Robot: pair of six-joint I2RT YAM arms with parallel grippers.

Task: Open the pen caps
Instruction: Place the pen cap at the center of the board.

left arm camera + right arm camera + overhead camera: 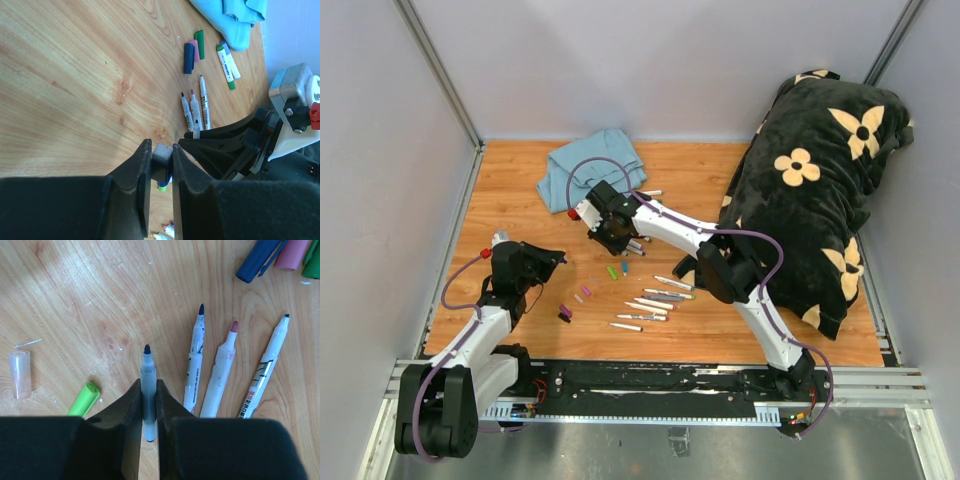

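Observation:
My right gripper [148,390] is shut on an uncapped marker [147,370] with a dark blue tip, held just above the wood. My left gripper [162,150] is shut on a small dark pen cap [163,154] with a pale end, close beside the right gripper [235,145]. In the top view the left gripper [552,262] sits left of the right gripper [613,232]. Three uncapped markers [220,372] lie to the right of the held one. Loose caps lie about: a green one [84,399], a pale one [20,374], and blue [189,57], pink and green ones together.
A blue cloth [592,165] lies at the back of the wooden table [520,190]. A big black flowered pillow [820,190] fills the right side. Several more markers [650,303] and small caps [566,313] lie in front of the grippers. Grey walls close in the sides.

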